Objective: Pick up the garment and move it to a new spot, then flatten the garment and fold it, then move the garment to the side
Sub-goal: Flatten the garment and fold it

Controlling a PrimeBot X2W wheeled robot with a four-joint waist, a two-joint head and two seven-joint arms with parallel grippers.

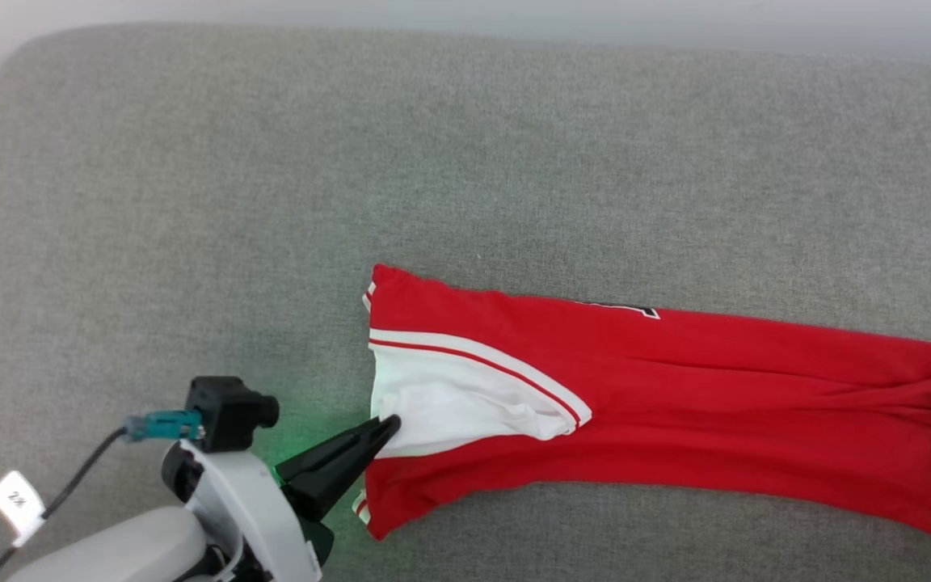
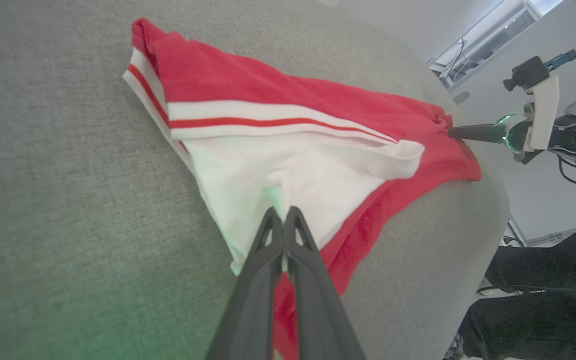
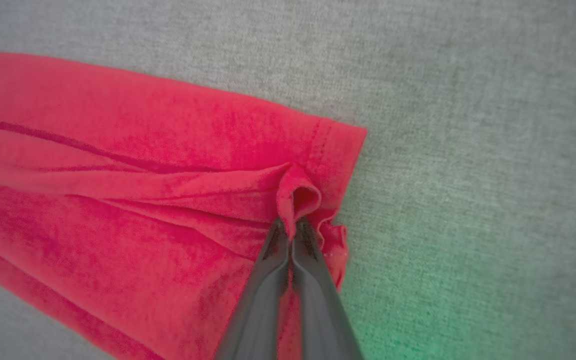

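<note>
Garment [image 1: 676, 404]: red knit jersey, white striped panel, long and creased, on grey woven cushion [image 1: 271, 202]. My left gripper [image 2: 283, 212] pinches white cloth; my right gripper [image 3: 292, 225] pinches the bunched hem.

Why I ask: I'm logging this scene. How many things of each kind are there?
Garments: 1, the red jersey
Pincers: 2, the left pincer and the right pincer, both shut on the red jersey
Supports: 1, the grey padded surface
Total: 4

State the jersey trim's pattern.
White trim with one red centre stripe; best in left wrist view.
</note>
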